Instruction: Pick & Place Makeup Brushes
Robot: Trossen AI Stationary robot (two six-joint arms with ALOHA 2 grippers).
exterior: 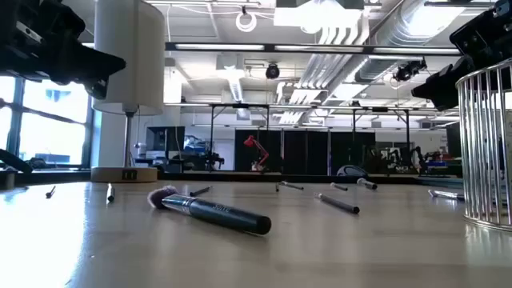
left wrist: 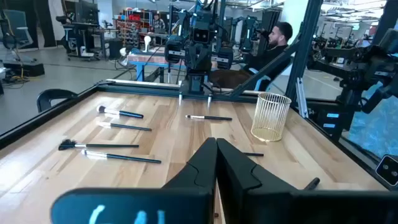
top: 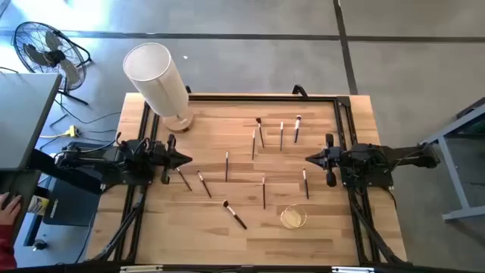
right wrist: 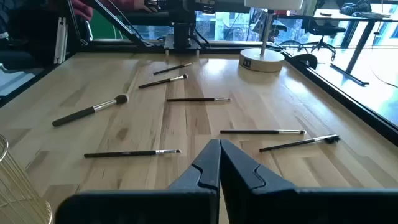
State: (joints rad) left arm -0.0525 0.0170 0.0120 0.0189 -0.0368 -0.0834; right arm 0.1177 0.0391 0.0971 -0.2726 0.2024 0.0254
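Wooden butcher-block table point(top: 227, 235) carries the makeup brushes point(top: 226, 166), scattered loose and flat across its middle, none of them in a gripper. Taking the gold wire cup point(top: 293, 218) as the landmark: the thickest brush, a black-handled powder brush point(top: 234, 214), lies just beside the cup on the left arm's side, and in the low view it is the nearest thing, its fluffy head pointing toward the lamp. Two slim brushes point(top: 305, 183) lie near the cup, toward the table's middle. A cluster of four more lies farther from the cup, near the far edge, and three others lie toward the left gripper. A white-shaded lamp point(top: 159, 80) stands at the corner diagonally opposite the cup. The left gripper point(top: 186, 159) hovers above the table's left edge with its fingers pressed together, holding nothing. The right gripper point(top: 309, 158) hovers above the right edge, beyond the cup, likewise closed and empty.
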